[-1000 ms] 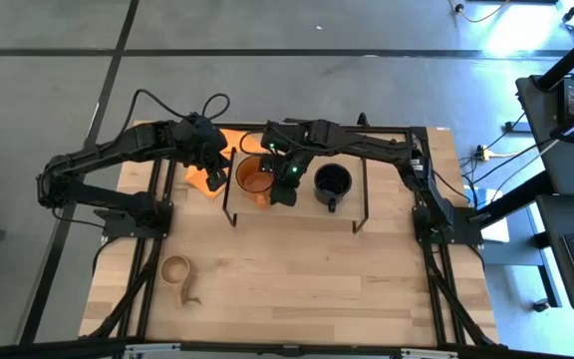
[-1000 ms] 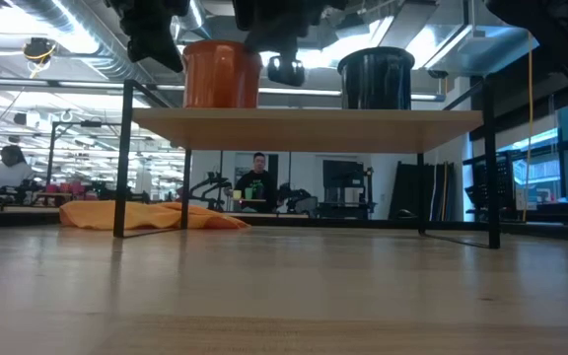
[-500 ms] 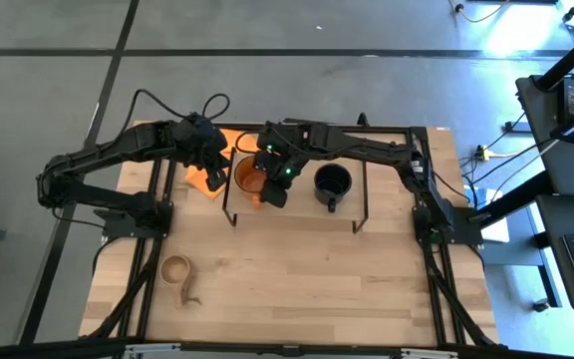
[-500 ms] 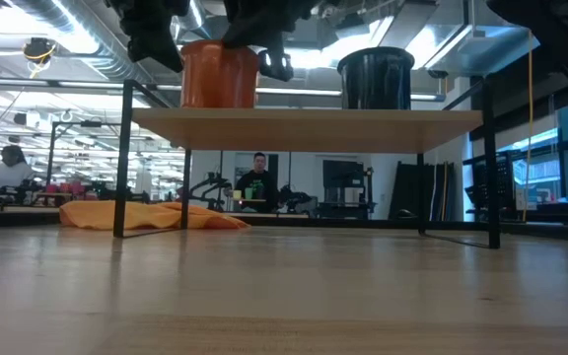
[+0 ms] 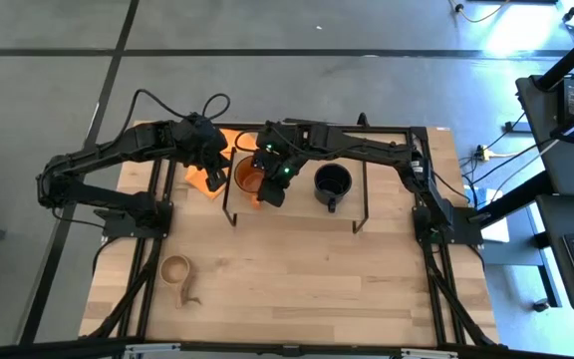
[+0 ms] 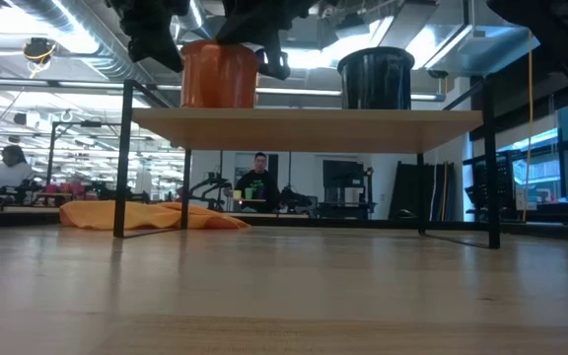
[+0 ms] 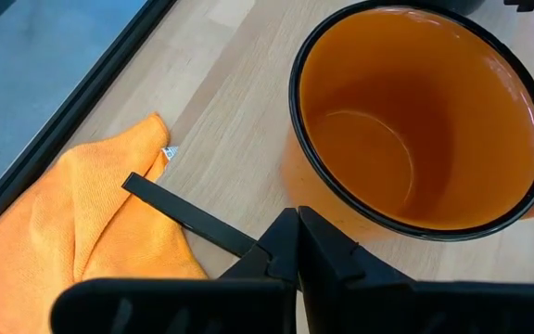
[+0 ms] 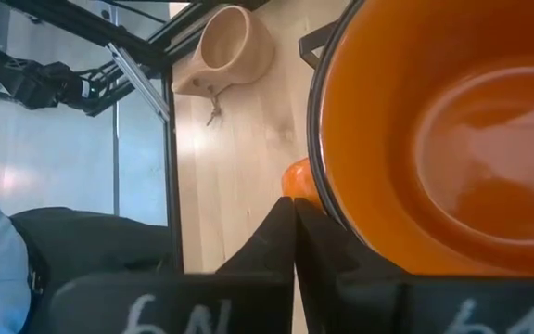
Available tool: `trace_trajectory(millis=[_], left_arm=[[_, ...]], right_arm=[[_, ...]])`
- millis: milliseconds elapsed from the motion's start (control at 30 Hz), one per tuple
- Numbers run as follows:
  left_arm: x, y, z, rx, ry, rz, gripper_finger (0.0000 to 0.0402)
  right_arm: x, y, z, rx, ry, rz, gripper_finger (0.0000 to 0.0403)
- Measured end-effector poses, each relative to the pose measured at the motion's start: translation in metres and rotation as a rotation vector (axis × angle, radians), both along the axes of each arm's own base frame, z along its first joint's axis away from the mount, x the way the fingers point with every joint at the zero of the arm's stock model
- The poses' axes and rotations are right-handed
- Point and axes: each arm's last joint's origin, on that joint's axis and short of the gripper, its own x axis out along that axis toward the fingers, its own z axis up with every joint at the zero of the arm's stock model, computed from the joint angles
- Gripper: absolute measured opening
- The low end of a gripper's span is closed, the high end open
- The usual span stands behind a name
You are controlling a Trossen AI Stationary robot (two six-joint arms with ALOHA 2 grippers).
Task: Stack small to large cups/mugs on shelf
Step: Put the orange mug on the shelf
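The orange mug (image 5: 249, 178) stands upright on the left part of the shelf (image 6: 304, 123). The dark mug (image 5: 332, 181) stands to its right on the shelf. The tan wooden cup (image 5: 177, 271) lies on the tabletop near the left front. My right gripper (image 5: 270, 191) is shut at the orange mug's near-right side, by its handle. My left gripper (image 5: 214, 178) is shut and hovers just left of the orange mug (image 7: 415, 121), above the orange cloth (image 7: 72, 232). My right gripper (image 8: 293, 218) is shut, and its fingertips lie against the orange mug's handle (image 8: 295, 181), coming slanting from above on the mug's near-right side. The mug stands upright on the shelf. My left gripper (image 7: 295, 227) is close to the mug's outer wall; whether it touches cannot be told.
The shelf's thin black wire legs (image 5: 232, 214) stand on the table. The orange cloth (image 6: 146, 215) lies on the tabletop behind the shelf's left end. A person stands far off in the room behind the table (image 6: 256, 182).
My right gripper has moved toward the table's left, staying shut. The orange mug has slid a little toward the left along the shelf, still upright.
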Motion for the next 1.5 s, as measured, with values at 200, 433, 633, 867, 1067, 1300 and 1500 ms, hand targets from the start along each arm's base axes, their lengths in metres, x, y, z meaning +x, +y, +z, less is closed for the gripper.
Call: trace_trajectory(millis=[200,433,633,867,1067,1300,1500], left_arm=[[0.0,0.0,0.0,-0.004,-0.001,0.004,0.0],[0.0,0.0,0.0,-0.012,-0.004,0.014,0.0],[0.0,0.0,0.0,-0.012,-0.004,0.014,0.0],[0.0,0.0,0.0,-0.012,-0.004,0.014,0.0],[0.0,0.0,0.0,-0.012,-0.004,0.014,0.0],[0.001,0.001,0.001,-0.005,-0.022,0.014,0.0],[0.002,0.001,0.001,-0.004,-0.026,0.015,0.0]], right_arm=[[-0.002,0.002,0.0,0.037,0.001,0.052,0.0004],[-0.006,0.003,-0.002,0.037,0.005,0.13,0.0005],[-0.011,0.0,-0.007,-0.035,0.075,0.098,0.0005],[-0.008,-0.002,-0.005,-0.059,0.04,0.082,0.0006],[-0.003,-0.003,-0.002,-0.056,-0.013,0.062,0.0006],[-0.002,-0.003,-0.001,-0.058,-0.023,0.062,0.0006],[-0.001,-0.003,0.0,-0.061,-0.037,0.061,0.0006]])
